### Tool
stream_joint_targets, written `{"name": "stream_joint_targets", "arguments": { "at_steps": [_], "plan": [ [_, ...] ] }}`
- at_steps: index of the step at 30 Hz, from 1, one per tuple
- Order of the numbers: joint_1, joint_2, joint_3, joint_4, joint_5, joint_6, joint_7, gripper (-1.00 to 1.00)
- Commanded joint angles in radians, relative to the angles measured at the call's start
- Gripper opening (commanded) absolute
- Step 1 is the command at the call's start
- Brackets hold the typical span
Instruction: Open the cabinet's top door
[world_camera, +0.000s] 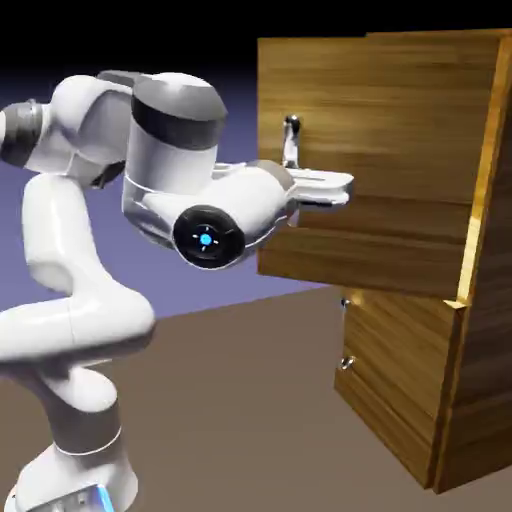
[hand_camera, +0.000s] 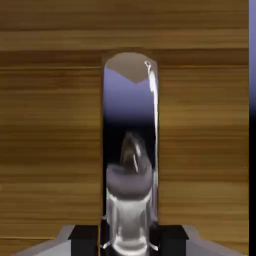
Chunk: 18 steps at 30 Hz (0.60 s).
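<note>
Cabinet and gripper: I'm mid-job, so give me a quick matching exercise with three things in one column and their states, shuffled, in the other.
Things:
1. top door
2. lower door
3. gripper

States:
A. shut, flush with the cabinet
B. closed on the silver handle
C. swung out, open

Right pairs: 1-C, 2-A, 3-B

Brown surface (world_camera: 235, 410) under cabinet (world_camera: 395, 375) and arm (world_camera: 75, 325)
</note>
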Motion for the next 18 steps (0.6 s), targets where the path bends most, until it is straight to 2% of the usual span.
{"name": "stream_joint_targets", "arguments": {
  "at_steps": [1, 18],
  "plan": [
    [-0.008, 0.036, 0.000, 0.025, -0.029, -0.021, -0.021, -1.00],
    [-0.031, 0.652, 0.062, 0.560, -0.454, -0.228, -0.230, -1.00]
  ]
}}
